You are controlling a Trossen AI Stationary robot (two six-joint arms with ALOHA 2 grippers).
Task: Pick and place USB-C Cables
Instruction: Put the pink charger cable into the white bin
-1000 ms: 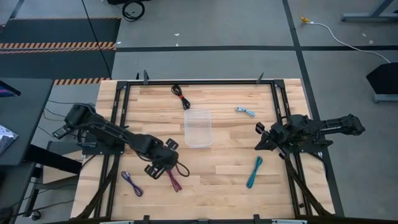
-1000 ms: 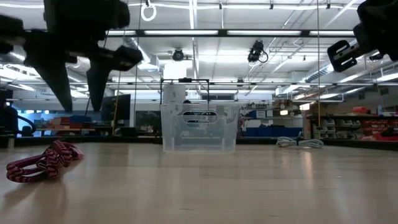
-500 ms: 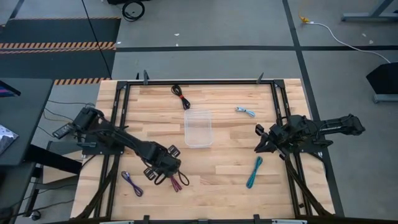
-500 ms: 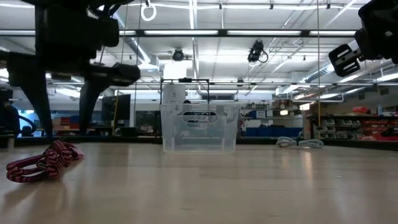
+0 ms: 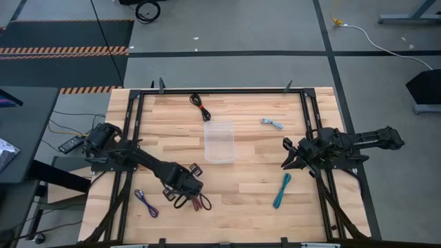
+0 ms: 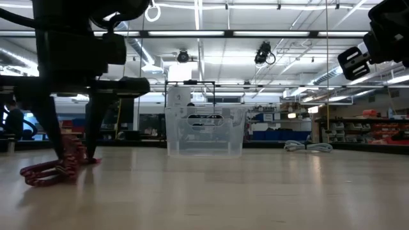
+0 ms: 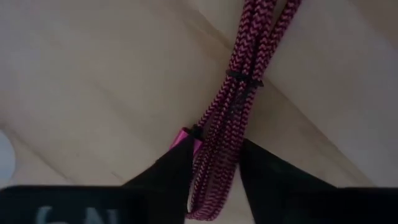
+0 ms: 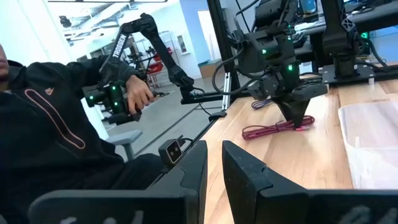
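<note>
My left gripper (image 5: pixel 186 198) stands low over the maroon cable (image 5: pixel 200 203) near the table's near-left part, its fingers down on either side of the bundle (image 6: pixel 75 160). The purple-blue cable (image 5: pixel 146 203) lies to its left. The teal cable (image 5: pixel 282 191) lies near the right side, the light blue one (image 5: pixel 271 123) farther back and the black-with-red one (image 5: pixel 200 107) by the far edge; all lie flat on the wood. My right gripper (image 5: pixel 286 154) waits slightly open above the table's right side, touching nothing. My left gripper is closing on the maroon cable's bundled strands (image 7: pixel 214 155) between its two fingers, near one looped end and short of the black tie (image 7: pixel 239 79). It comes from above, pointing down, with the fingers (image 6: pixel 54 144) across the bundle. The cable rests on the table.
A clear plastic container (image 5: pixel 220 141) stands at the table's middle. Black frame rails (image 5: pixel 131 131) run along the left, right and far sides. In the right wrist view a person in a dark hoodie (image 8: pixel 56 124) sits beyond the table's left edge.
My left gripper has moved toward the near edge and down onto the maroon cable, and the gap between its fingers has narrowed around the bundle. The cable has shifted a little along the table and bunched up between the fingers.
</note>
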